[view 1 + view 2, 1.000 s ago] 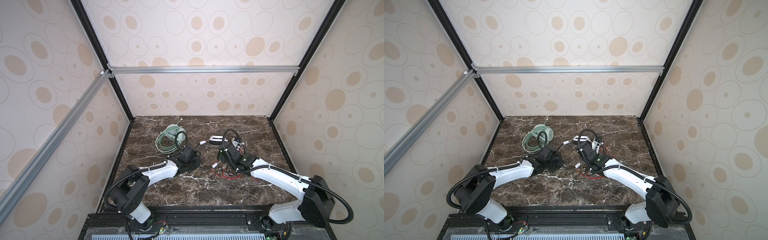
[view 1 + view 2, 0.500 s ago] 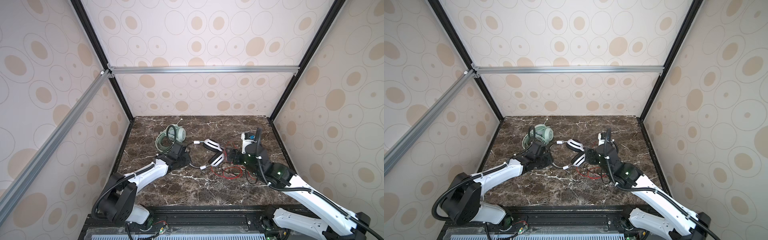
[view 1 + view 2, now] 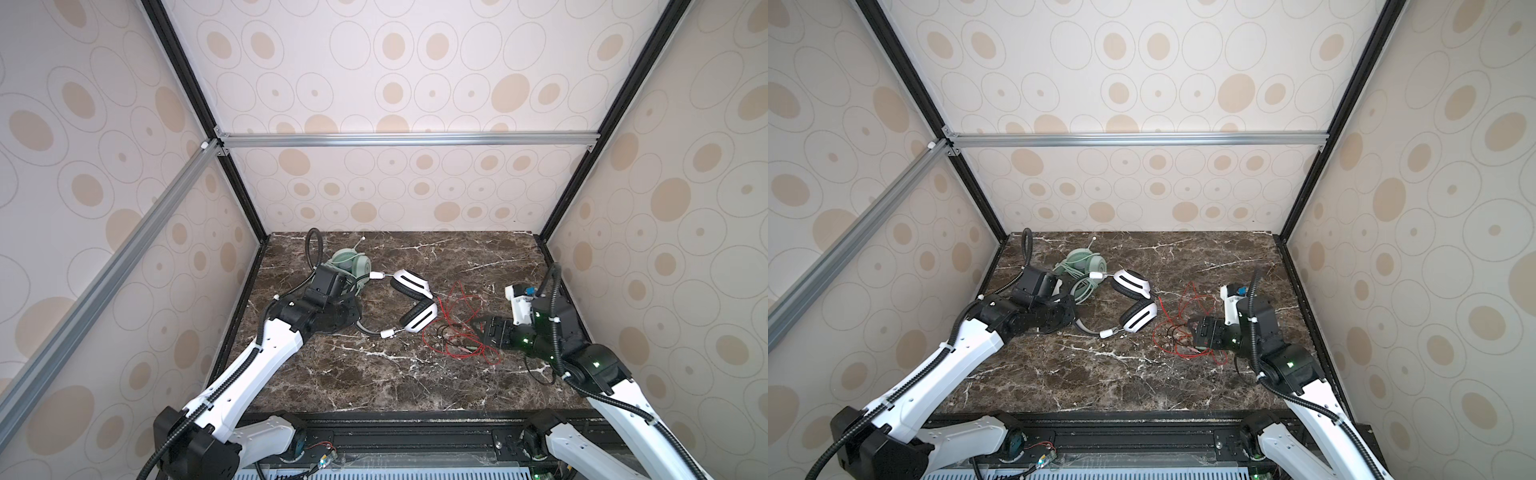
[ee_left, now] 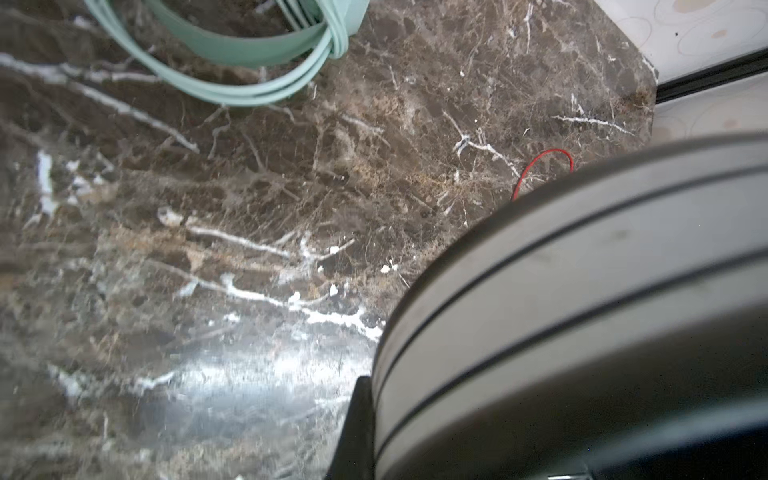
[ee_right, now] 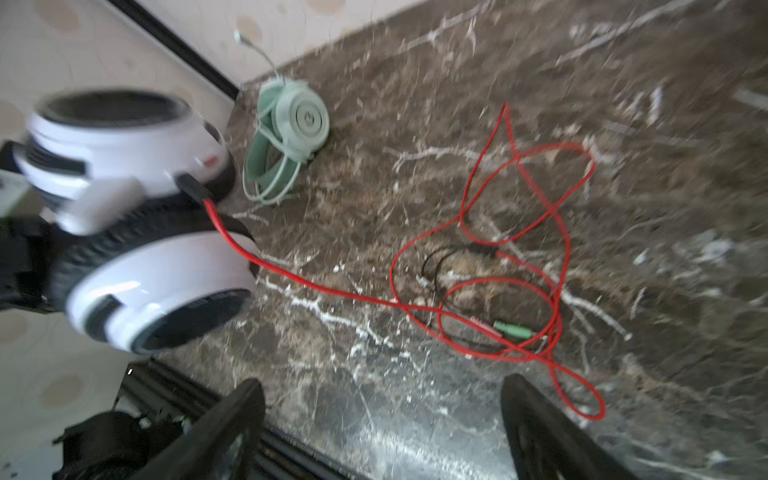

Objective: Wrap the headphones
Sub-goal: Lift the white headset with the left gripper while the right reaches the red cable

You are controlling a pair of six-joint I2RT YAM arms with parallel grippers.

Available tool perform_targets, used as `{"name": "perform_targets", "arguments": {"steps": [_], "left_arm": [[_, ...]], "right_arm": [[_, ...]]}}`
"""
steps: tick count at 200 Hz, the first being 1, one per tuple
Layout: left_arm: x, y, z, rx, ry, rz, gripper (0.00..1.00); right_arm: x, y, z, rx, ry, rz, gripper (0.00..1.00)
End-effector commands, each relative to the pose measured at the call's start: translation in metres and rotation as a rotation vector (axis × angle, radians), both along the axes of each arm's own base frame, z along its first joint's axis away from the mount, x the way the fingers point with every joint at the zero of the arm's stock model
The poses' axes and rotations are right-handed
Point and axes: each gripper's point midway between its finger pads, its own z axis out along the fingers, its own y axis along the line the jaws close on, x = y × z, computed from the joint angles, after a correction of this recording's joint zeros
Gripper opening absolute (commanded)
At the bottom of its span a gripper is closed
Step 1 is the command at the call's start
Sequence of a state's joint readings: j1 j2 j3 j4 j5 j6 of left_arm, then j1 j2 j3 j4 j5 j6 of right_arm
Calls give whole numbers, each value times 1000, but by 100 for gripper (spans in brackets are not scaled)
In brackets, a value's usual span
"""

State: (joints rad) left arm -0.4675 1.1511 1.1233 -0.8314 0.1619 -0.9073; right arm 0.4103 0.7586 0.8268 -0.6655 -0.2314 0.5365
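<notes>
Cable (image 5: 232, 230) sprawls between right tool (image 5: 382, 384) and headset (image 5: 158, 282).

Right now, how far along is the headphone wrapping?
Done: the green headset has its pale cable looped around it. In hand: the left gripper is shut on the grey headband of the white headset; the right gripper is open by the red cable. Left: that red cable lies sprawled loose.

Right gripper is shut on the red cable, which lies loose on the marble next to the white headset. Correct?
Not quite: the right gripper is open, with its jaws spread wide and nothing between them, as the right wrist view shows. The rest holds: the red cable lies loose on the marble next to the white headset.
</notes>
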Motion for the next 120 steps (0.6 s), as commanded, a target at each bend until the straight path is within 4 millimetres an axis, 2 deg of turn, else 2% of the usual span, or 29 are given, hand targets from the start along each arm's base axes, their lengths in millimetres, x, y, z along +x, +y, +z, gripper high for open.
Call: {"name": "perform_targets", "arguments": {"steps": [1, 22, 38, 54, 72, 93, 120], "left_arm": [[-27, 12, 31, -94, 15, 112, 0], [-35, 20, 40, -169, -16, 201, 0], [-35, 24, 41, -145, 10, 228, 0], [-28, 29, 51, -63, 32, 224, 0], [-15, 31, 64, 1, 36, 203, 0], [-2, 21, 62, -6, 34, 167, 0], [11, 12, 51, -70, 22, 186, 0]], "right_arm": [[-13, 21, -11, 107, 89, 87, 91], [-12, 17, -18, 68, 80, 90, 91], [-9, 15, -22, 38, 60, 96, 91], [-2, 14, -30, 13, 45, 93, 91], [12, 4, -35, -59, 9, 43, 90], [33, -8, -23, -105, -94, -38, 91], [51, -6, -3, -97, -179, -67, 91]]}}
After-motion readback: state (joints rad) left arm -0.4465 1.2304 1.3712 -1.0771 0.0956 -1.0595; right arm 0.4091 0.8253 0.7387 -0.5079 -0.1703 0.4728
